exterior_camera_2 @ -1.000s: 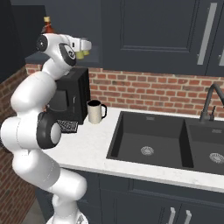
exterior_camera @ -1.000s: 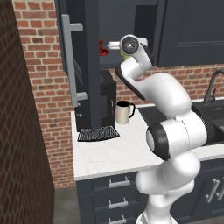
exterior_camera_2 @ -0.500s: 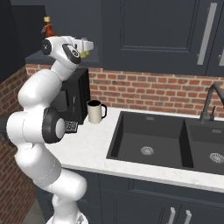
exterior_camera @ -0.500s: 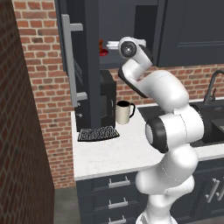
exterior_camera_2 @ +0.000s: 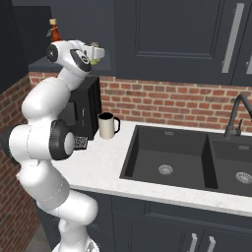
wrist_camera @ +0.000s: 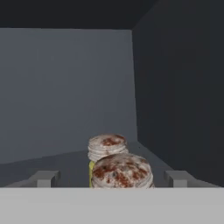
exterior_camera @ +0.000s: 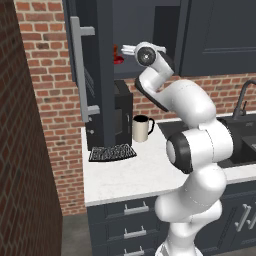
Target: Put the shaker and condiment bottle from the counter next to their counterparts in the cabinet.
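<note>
Since the door of the cabinet [exterior_camera: 102, 60] stands swung open at the left, the shelf inside can be reached, and the hand [exterior_camera: 126, 48] is held up at that shelf, well above the bench [exterior_camera: 125, 175]. On the shelf's left part a red bottle [exterior_camera_2: 54, 32] is seen upright; whether it is the condiment bottle already delivered or its counterpart cannot be told.

Along the hand's own line of sight, the shaker [wrist_camera: 122, 171] is found upright on the cabinet floor between the fingers [wrist_camera: 43, 178], which are spread wide, with a gap left on either side of it. Nothing is clamped. Just behind it, close but seemingly not touching, the counterpart shaker [wrist_camera: 107, 145] is standing.

The shaker's part of the task is therefore judged all but finished: only a clean withdrawal of the hand is left. The bottle's part cannot be confirmed. To the right, on the bench, a cream mug [exterior_camera: 141, 128] is left standing.
</note>
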Tool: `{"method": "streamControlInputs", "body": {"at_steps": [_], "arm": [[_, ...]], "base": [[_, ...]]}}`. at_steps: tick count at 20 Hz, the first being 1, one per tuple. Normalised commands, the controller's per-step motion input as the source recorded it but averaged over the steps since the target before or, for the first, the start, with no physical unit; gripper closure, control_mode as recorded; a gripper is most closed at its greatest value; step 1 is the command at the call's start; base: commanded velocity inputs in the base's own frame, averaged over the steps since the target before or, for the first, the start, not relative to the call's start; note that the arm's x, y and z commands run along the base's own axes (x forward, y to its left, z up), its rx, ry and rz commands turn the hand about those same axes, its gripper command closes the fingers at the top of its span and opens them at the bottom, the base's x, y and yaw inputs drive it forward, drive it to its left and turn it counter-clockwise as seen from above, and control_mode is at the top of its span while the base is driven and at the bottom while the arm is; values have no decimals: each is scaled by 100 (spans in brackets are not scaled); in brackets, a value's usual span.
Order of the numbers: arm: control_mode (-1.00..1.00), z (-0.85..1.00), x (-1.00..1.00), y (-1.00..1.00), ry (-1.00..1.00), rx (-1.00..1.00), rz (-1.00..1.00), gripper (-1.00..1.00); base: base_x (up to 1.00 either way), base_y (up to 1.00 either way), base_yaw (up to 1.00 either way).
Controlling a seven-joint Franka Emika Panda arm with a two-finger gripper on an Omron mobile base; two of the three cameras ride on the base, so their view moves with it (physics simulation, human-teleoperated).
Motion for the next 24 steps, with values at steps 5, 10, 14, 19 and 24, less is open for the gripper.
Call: {"method": "streamControlInputs", "body": {"at_steps": [5, 10, 14, 19, 24], "arm": [[-100, 39, -21, 0, 0, 10, 0, -100], [-100, 32, -51, 0, 0, 8, 0, -100], [-100, 20, -71, -5, 0, 7, 0, -100], [-100, 7, -76, -12, -1, 6, 0, -100], [-100, 7, -74, -2, 0, 5, 0, -100]], "base": [[0, 0, 0], [0, 0, 0], [0, 0, 0], [0, 0, 0], [0, 0, 0]]}}
